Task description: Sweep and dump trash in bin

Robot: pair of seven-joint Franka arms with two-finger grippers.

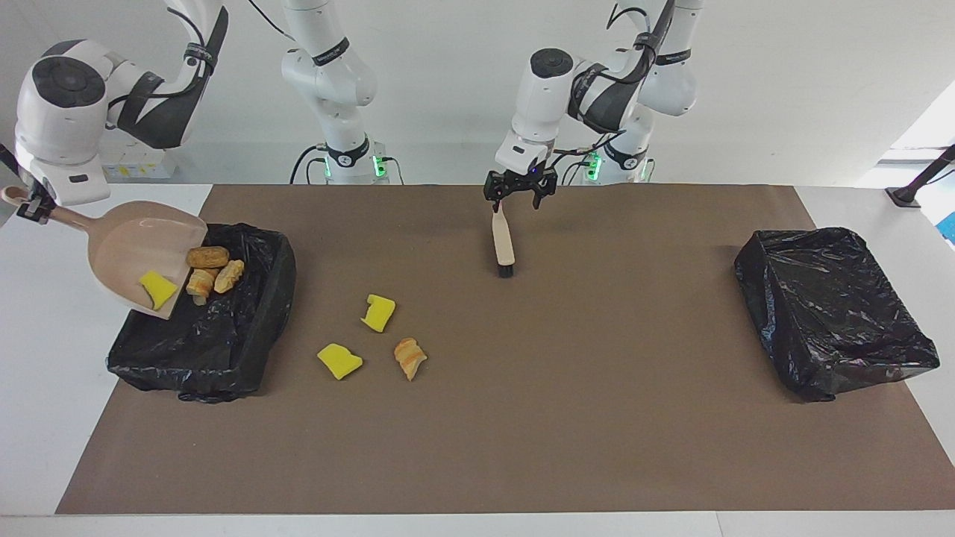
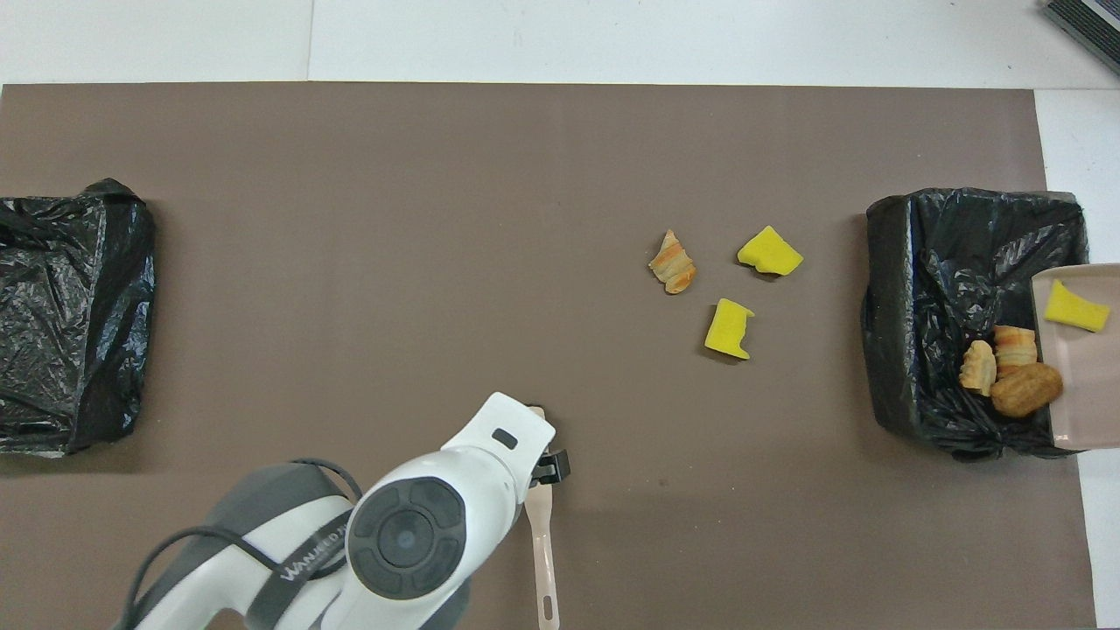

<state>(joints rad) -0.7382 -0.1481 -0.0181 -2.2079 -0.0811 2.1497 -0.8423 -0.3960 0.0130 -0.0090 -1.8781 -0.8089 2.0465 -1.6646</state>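
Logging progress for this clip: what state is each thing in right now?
dustpan: tilted over bin, held by right gripper.
bin: open, three bread pieces sliding in.
sponge chunk: on the dustpan.
brush: lying on mat, under open left gripper.
three scraps: loose on mat.
second bin: contents not visible.

A robotics lab: white arms (image 1: 328,74) bolted at a paper-covered table (image 1: 522,447) against bare white walls.
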